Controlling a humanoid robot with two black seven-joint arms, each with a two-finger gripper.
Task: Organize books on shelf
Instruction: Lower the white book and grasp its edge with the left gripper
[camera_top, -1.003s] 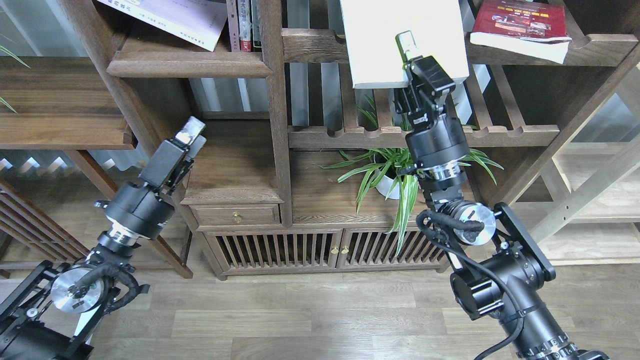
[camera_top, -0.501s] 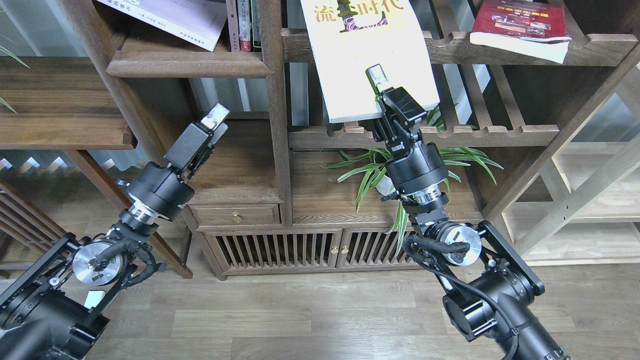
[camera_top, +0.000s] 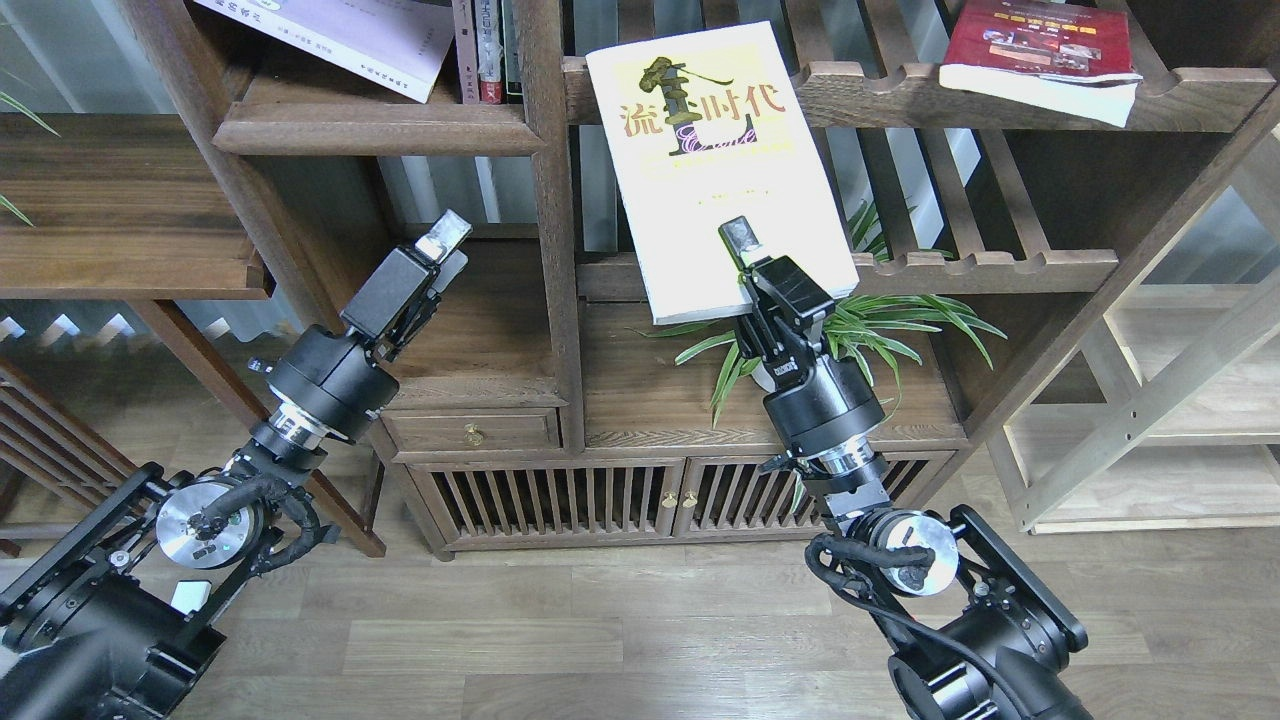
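Risk: right gripper (camera_top: 742, 262) pinches only the lower edge of the pale softcover (camera_top: 715, 160); it may droop or slip. Left gripper (camera_top: 440, 250) looks empty, opening indeterminate.

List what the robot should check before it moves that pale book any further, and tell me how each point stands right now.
1. Right pincer shut on the book at its lower edge: ok.
2. Grip secure enough: cannot tell; it holds one edge only and the book hangs tilted.
3. Book free of the slatted rack: ok, it is in front of it.
4. Plant just below the book: not ok, leaves are close.
5. Room on the shelf, upper left: cannot tell; a lavender book already lies there.
6. Left pincer empty: ok.
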